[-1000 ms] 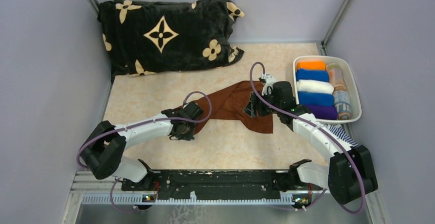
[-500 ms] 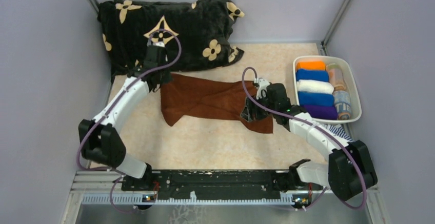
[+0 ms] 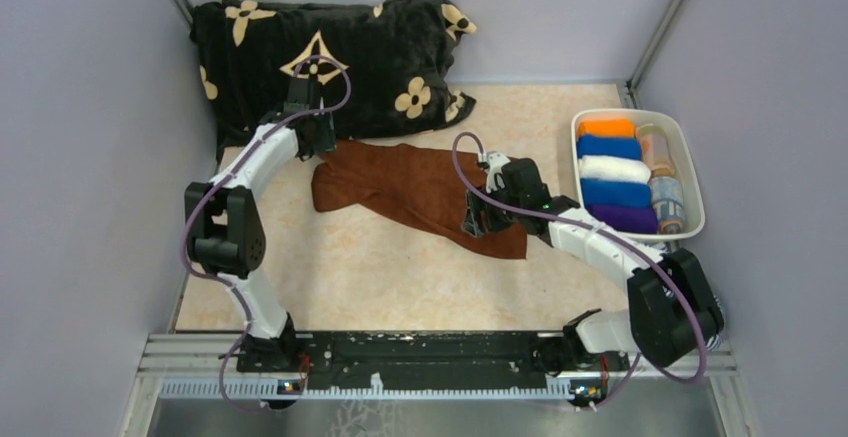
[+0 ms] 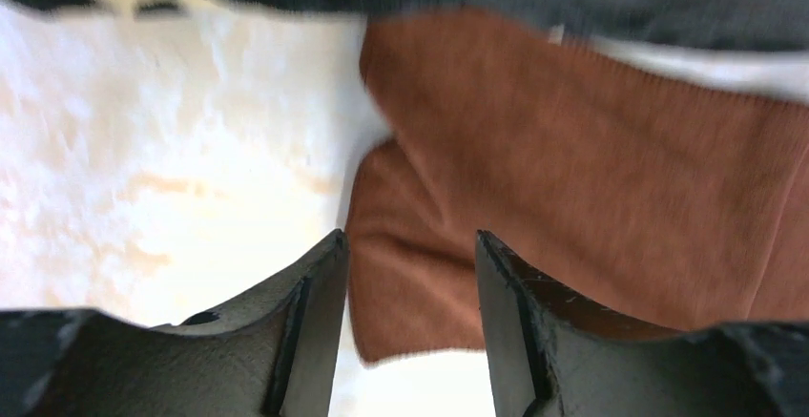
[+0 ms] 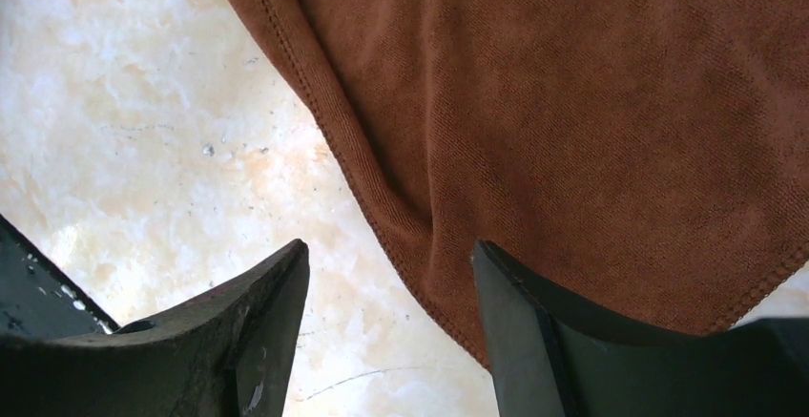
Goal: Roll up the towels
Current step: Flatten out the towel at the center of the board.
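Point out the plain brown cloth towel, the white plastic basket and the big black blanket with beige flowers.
Plain brown cloth towel [image 3: 415, 182]: top external view, middle of the cloth.
White plastic basket [image 3: 690, 177]: top external view, right wall.
Big black blanket with beige flowers [image 3: 400, 47]: top external view, black pile right of centre.

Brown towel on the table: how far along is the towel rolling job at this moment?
Done: several rolls, plain-coloured and printed, sit in the white bin. In hand: the brown towel lies spread but wrinkled on the table, not rolled; the left pincer and right pincer stand open over its two ends, gripping nothing. Left: smooth it, roll it, and probably put it with the others.
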You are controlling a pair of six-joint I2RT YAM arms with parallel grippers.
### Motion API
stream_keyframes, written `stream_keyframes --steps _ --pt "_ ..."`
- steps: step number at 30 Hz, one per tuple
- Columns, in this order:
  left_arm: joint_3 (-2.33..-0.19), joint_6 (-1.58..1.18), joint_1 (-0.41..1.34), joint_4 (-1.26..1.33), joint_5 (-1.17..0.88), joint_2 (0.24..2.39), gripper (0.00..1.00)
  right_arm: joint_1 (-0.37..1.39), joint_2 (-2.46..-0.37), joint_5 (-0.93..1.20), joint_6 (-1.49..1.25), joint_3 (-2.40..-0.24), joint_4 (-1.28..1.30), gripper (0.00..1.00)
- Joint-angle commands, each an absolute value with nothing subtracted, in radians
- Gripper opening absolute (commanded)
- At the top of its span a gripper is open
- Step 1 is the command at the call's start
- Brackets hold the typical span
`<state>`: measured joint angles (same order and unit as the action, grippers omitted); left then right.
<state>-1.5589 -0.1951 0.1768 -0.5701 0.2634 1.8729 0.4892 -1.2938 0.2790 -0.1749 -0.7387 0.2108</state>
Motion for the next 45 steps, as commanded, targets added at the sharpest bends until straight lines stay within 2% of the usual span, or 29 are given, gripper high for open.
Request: stream_keyframes --steps 1,4,11,16,23,27,32,38,40,42,45 --pt "-1.357 -0.222 0.178 -0.528 0.186 1.706 0.58 0.521 -1.335 0.250 -0.155 -0.800 0.190 0.64" --pt "-1.277 -0.247 0.178 -0.523 0.157 1.684 0.54 0.530 -1.358 0.244 -0.166 -0.801 0.183 0.64" --pt "-1.227 -0.297 0.172 -0.537 0.076 1.778 0.34 0.531 -1.359 0.239 -0.183 -0.779 0.168 0.64" --pt "-1.145 -0.303 0.142 -0.522 0.099 1.783 0.26 0.532 -1.330 0.226 -0.189 -0.750 0.154 0.64" --pt "-1.073 -0.297 0.095 -0.575 0.119 1.797 0.22 0.532 -1.280 0.218 -0.220 -0.709 0.147 0.64" --pt "-1.001 -0.294 0.053 -0.646 0.150 1.731 0.22 0.532 -1.252 0.194 -0.231 -0.696 0.158 0.64" --pt "-0.890 -0.298 -0.109 -0.674 0.117 1.552 0.21 0.532 -1.250 0.173 -0.241 -0.701 0.186 0.64" --pt "-0.878 -0.329 -0.190 -0.681 0.080 1.439 0.21 0.532 -1.259 0.173 -0.249 -0.711 0.196 0.64" --pt "-0.887 -0.332 -0.192 -0.693 0.078 1.425 0.24 0.532 -1.257 0.178 -0.247 -0.714 0.200 0.64" --pt "-0.897 -0.339 -0.192 -0.700 0.070 1.388 0.32 0.535 -1.255 0.187 -0.247 -0.715 0.204 0.64" --pt "-0.921 -0.334 -0.181 -0.693 -0.023 1.334 0.39 0.549 -1.264 0.184 -0.257 -0.720 0.213 0.64"
